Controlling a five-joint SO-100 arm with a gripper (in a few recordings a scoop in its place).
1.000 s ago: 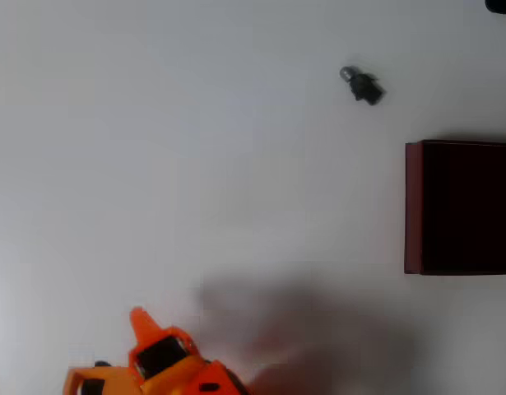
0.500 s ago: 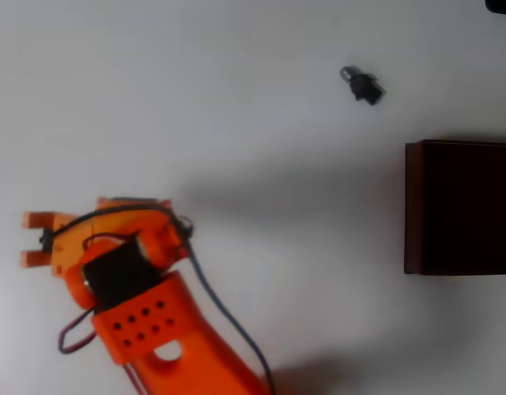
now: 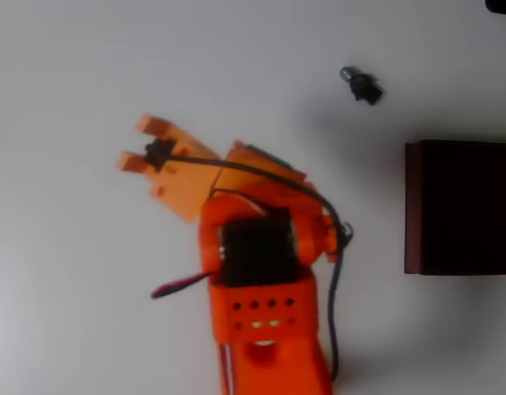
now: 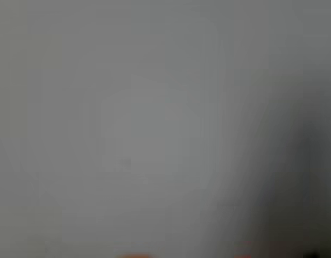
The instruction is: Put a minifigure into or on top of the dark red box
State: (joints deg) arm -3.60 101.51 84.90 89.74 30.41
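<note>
**Approach phase: gripper empty, minifigure not yet reached**

The minifigure (image 3: pixel 362 85) lay on its side on the white table (image 3: pixel 71 82) in the overhead view, near the upper right, its pale head pointing left and its dark body to the right. It rested apart from the dark red box (image 3: pixel 413 206), which stood just below and to the right of it at the picture's right edge, cut off by the frame. Nothing lay visibly inside the box's dark interior, though that interior was too dark to read fully.

The gripper (image 3: pixel 139 143) was well to the left of the figure, its fingers pointing almost straight down, hidden under the wrist, with only a slight gap between them and nothing held. The orange arm (image 3: pixel 261 304) rose from the lower edge at centre. The wrist view was a blurred grey field, with a darker patch at its right; no object could be made out there.

The step in hand was judged to be the reach toward the figure, with grasping not yet begun. The next move would call for swinging the gripper rightward, lowering it and straddling the small body with the fingers opened wider; so small a piece may slip or skid when pinched.

Compared with half a second before, the arm had swung from the lower left toward centre, and the gripper lay higher and further right. Figure and box had not shifted.
</note>
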